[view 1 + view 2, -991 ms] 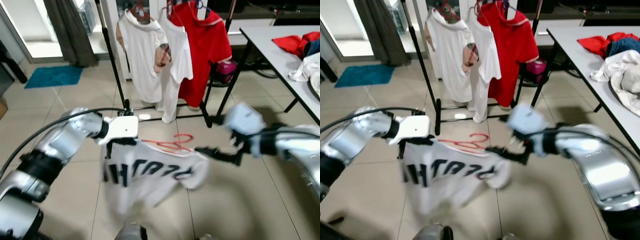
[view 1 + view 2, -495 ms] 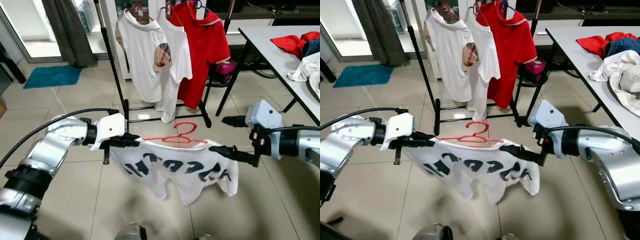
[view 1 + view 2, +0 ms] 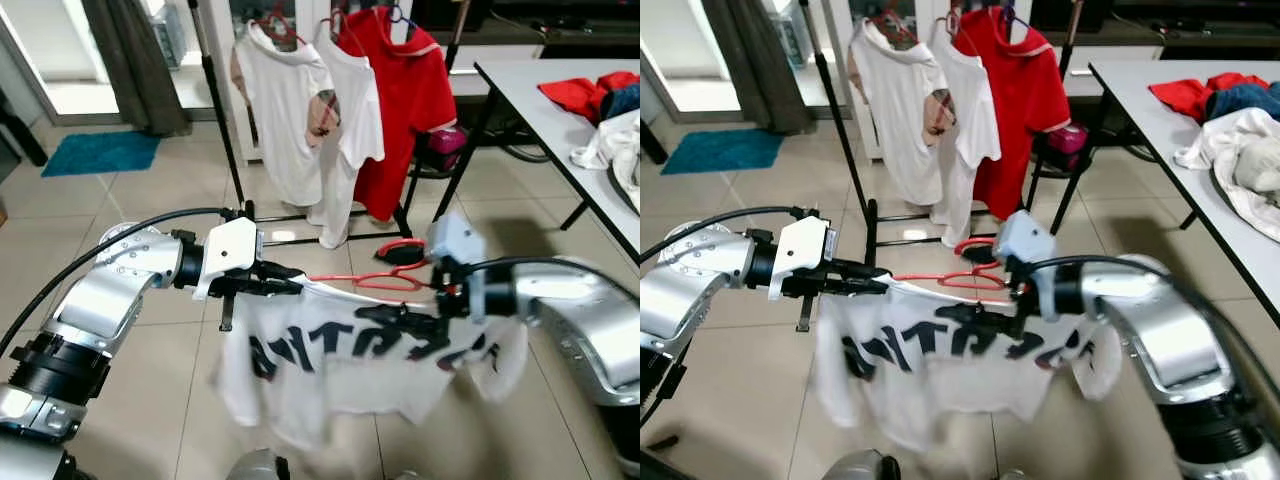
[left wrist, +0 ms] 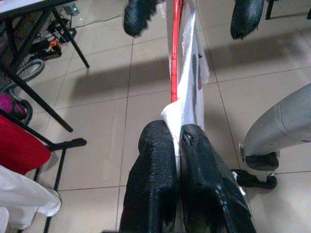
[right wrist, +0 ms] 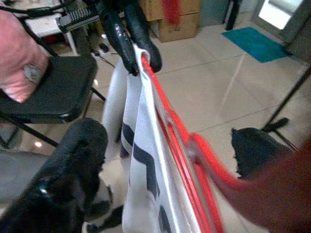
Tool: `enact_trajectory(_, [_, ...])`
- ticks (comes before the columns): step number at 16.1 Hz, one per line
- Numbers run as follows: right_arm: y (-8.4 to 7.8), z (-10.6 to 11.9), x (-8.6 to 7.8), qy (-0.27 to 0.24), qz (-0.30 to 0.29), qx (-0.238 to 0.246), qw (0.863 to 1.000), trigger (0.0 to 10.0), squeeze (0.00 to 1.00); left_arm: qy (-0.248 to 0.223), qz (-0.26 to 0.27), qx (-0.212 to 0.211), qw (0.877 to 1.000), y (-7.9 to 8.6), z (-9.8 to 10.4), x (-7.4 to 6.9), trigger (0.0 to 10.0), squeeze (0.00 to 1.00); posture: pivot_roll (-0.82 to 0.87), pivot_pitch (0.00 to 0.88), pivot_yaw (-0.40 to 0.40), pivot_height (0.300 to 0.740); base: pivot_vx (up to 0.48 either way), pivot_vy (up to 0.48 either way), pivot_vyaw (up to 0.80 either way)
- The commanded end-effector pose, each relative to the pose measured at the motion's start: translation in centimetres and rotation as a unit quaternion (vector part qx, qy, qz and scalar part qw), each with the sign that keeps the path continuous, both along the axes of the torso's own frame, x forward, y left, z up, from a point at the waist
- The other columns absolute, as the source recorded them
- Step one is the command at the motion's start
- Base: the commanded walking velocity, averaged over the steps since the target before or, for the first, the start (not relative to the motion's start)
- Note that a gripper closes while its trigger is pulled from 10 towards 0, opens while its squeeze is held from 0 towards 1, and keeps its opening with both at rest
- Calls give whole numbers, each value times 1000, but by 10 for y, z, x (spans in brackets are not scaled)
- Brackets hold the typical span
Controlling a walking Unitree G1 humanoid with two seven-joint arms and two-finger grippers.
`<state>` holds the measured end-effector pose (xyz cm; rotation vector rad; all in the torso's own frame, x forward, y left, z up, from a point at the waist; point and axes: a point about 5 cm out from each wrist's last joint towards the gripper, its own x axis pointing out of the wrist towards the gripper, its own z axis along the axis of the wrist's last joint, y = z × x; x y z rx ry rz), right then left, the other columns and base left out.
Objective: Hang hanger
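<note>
Red plastic hanger [image 3: 385, 279] with a white lettered shirt [image 3: 340, 365] hangs mid-air between both arms, near the clothes rack [image 3: 222, 120]. Left tool [image 3: 285, 283] is pinched tight on one shoulder end; right tool [image 5: 160, 160] straddles the hanger, fingers apart, probably steadying it level.

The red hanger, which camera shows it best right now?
The right wrist view: the red hanger runs close but blurred along the white shirt. The left wrist view shows one end edge-on by the left gripper. The eye views show it smaller, slightly blurred.
</note>
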<state>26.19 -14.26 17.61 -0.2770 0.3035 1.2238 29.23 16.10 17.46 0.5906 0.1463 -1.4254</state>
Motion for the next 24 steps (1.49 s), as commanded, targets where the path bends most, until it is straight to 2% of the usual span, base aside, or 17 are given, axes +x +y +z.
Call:
enact_trajectory(1, [2,1,0,6,11,0,1000,0,0,-14,-7,-10,1000,-1,10,0,0,0,-37,34,18,740,0,0,0])
enact_trajectory(4, [0,0,0,18,15,-1,1000,0,0,-11,-4,-14,1000,1,14,1,0,0,-39,34,20,740,0,0,0])
enact_trajectory(11, [-22,-1,7,18,-6,-31,999,0,0,4,4,-29,1000,6,20,1,0,0,-37,24,22,740,0,0,0])
enact_trajectory(17, [-22,3,12,13,-8,-20,1000,0,0,5,10,-35,999,7,22,3,0,0,-31,12,18,740,0,0,0])
enact_trajectory(20, [-25,1,14,13,-15,-30,999,0,0,5,13,-36,999,7,24,4,0,0,-27,4,18,740,0,0,0])
enact_trajectory(24, [-24,3,14,25,-11,-11,1000,0,0,1,20,-42,999,9,27,7,0,0,-27,0,20,740,0,0,0])
